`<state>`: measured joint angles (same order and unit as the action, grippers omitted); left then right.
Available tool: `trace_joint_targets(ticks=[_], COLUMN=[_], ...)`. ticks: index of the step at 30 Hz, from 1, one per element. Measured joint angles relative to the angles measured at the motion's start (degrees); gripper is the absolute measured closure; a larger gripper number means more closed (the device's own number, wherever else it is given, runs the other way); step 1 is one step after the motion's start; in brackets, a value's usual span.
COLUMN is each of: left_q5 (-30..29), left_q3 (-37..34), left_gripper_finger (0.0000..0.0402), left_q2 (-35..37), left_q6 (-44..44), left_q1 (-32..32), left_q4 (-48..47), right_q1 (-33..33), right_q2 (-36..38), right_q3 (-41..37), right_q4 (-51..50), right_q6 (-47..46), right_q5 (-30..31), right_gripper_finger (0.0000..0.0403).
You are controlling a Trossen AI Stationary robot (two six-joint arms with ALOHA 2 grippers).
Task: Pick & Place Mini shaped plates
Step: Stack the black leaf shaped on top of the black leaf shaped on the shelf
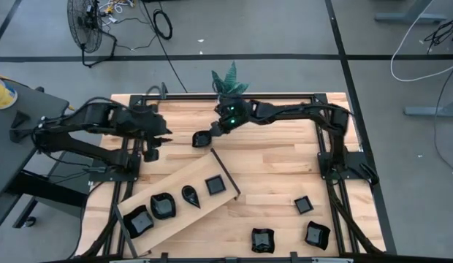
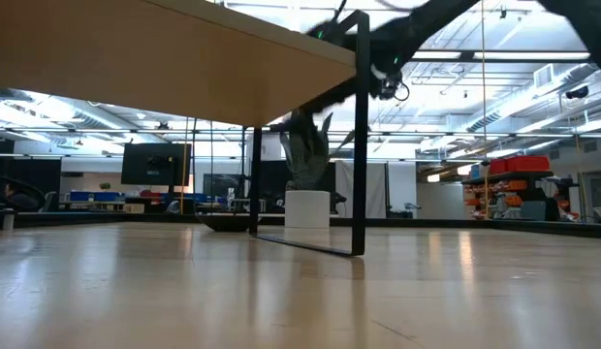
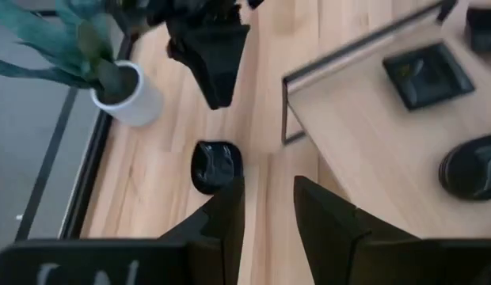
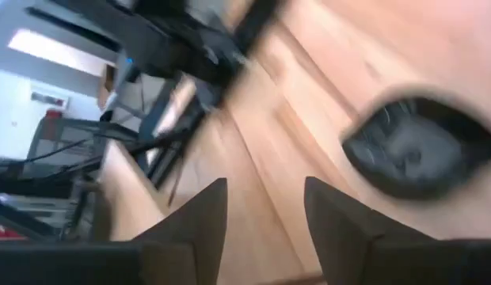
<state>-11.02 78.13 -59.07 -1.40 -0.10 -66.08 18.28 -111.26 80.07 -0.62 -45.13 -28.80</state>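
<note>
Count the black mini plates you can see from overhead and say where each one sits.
8. Four on the raised board. Three on the near tabletop. One by the right gripper. Arms may hide others.

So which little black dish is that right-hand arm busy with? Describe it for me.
Find the potted plant at the table's far edge. Just in front of it, near the right gripper, lies one black dish on the bare tabletop. Unlike the four dishes on the raised wooden board, it lies alone.
</note>
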Motion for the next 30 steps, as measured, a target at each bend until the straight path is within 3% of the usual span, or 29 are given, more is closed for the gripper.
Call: trace_joint_targets(ticks=[5, 12, 21, 30], left_q5=[-0.6, -0.4, -2.0, -0.3], left_q3=[-3.8, -14.8, -21.2, -28.0], left_gripper_finger=[0.0287, 0.0287, 0.0287, 0.0287], left_q2=[4.1, 8.5, 9.7, 9.6], left_q6=[1.9, 2.6, -0.7, -11.1], left_q1=[0.0, 0.0, 1.1, 9.0], left_q4=[5.3, 12.7, 15.5, 20.0], right_q1=[-0.2, -2.0, -6.7, -10.7], right_q2=[8.7, 20.2, 29.8, 35.6], right_q3=[0.0, 0.0, 0.0, 0.0], right_q4=[-9.4, -28.8, -40.8, -45.4], right_q6=[13.0, 26.5, 30.9, 29.2], right_q5=[2.4, 11.4, 17.2, 24.5], right_gripper_finger=[0.0265, 0.0316, 0.0352, 0.0371])
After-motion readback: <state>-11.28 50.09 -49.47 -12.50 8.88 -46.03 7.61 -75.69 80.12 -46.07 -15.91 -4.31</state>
